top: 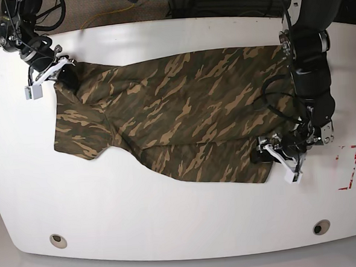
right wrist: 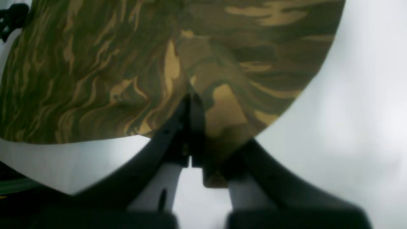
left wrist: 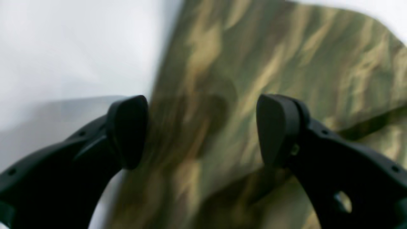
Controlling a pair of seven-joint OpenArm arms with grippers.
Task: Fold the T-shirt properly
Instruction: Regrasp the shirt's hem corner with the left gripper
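The camouflage T-shirt (top: pixel 177 115) lies spread on the white table (top: pixel 171 218), with one sleeve pointing to the lower left. In the base view my right gripper (top: pixel 65 75) sits at the shirt's upper left corner. The right wrist view shows that gripper (right wrist: pixel 190 101) shut, with a fold of the T-shirt (right wrist: pixel 95 79) pinched between its fingers. My left gripper (top: pixel 259 154) is at the shirt's lower right corner. The blurred left wrist view shows it (left wrist: pixel 202 130) open, its black fingers (left wrist: pixel 127 130) wide apart just above the T-shirt (left wrist: pixel 270 57), with nothing held.
Two round holes (top: pixel 58 240) (top: pixel 320 227) sit near the table's front edge. A red tape mark (top: pixel 348 168) lies at the right edge beside my left arm. Cables (top: pixel 50 14) hang behind the table's back edge.
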